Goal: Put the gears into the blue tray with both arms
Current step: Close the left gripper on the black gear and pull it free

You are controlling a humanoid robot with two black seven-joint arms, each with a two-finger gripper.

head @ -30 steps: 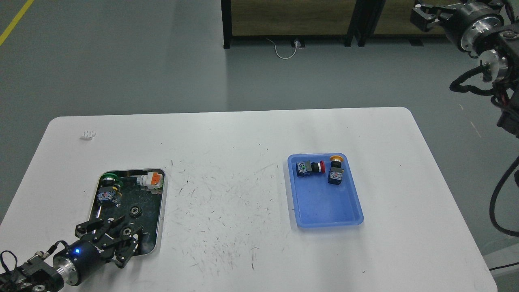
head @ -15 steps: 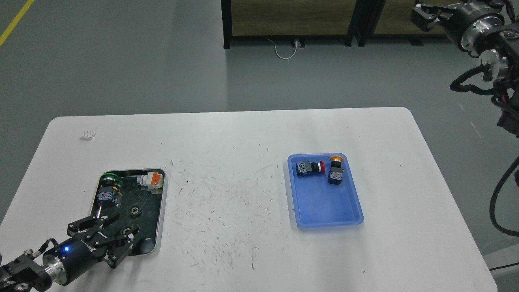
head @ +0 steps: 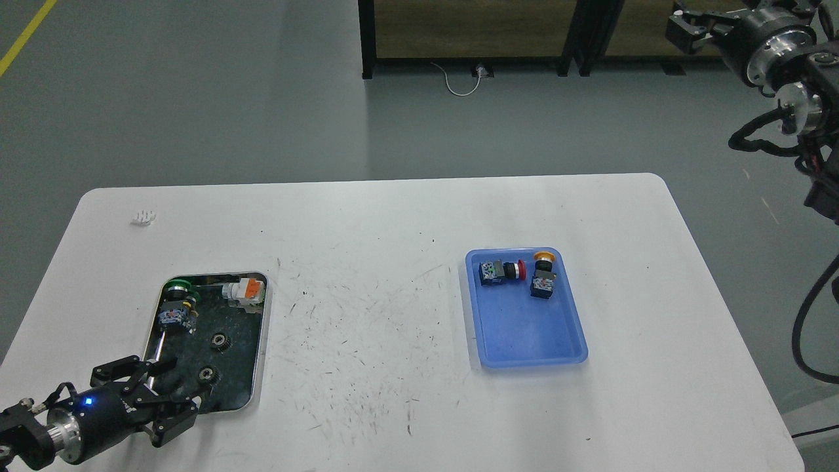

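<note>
Two gears lie on the dark floor of the silver tray (head: 260, 347) at the left: one gear (head: 219, 341) near its middle, the other gear (head: 208, 374) closer to me. My left gripper (head: 172, 388) hovers open over the tray's near left corner, just left of the closer gear, with nothing between its fingers. The blue tray (head: 524, 331) sits right of centre and holds a red-capped switch (head: 499, 271) and a yellow-capped switch (head: 543, 275). My right gripper (head: 685, 27) is raised far off the table at the top right, too dark to read.
The silver tray also holds a green-capped switch (head: 175, 303) and an orange and white part (head: 244, 290). A small white object (head: 143, 217) lies at the table's far left. Scuffed bare tabletop (head: 367, 314) spans the gap between the two trays.
My left gripper has drawn back toward the lower left, uncovering the closer gear, which stays in the silver tray. The right arm has barely shifted.
</note>
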